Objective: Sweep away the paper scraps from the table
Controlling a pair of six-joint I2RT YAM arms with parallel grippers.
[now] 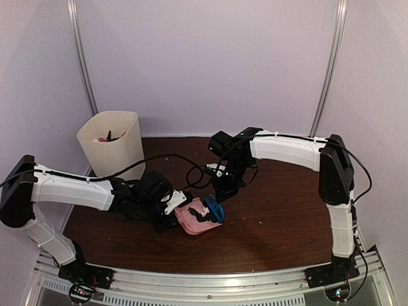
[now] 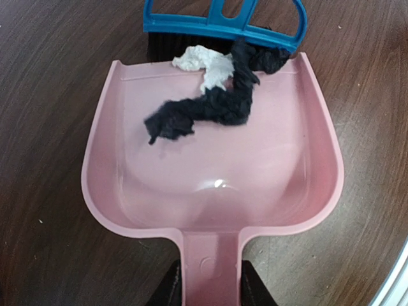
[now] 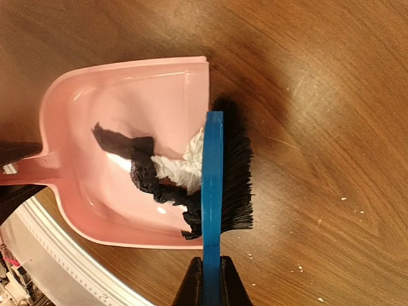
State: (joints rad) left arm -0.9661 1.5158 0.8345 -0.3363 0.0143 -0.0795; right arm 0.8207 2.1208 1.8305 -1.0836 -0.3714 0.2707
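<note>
The left gripper (image 2: 211, 284) is clamped on the stubby handle of the pink plastic dustpan (image 2: 268, 172), jaws pressed to either side. This holds the pan flat with its open lip on the dark reddish-brown wood-grain table (image 2: 51, 83), so nothing slips beneath. The right gripper (image 3: 208, 280) is closed tight on the handle of the blue plastic hand brush (image 3: 212, 166), held with its black bristles down along the dustpan's lip like a gate. Inside the dustpan, near that lip, a long twisted black paper scrap (image 2: 210, 108) and a crumpled white paper scrap (image 2: 207, 64) lie touching each other and the bristles. Pale crumbs (image 3: 344, 199) dot the table beyond the dustpan's lip. Back and left of the dustpan, well apart, stands a cream plastic bin (image 1: 111, 143), likely where the load is meant to go.
</note>
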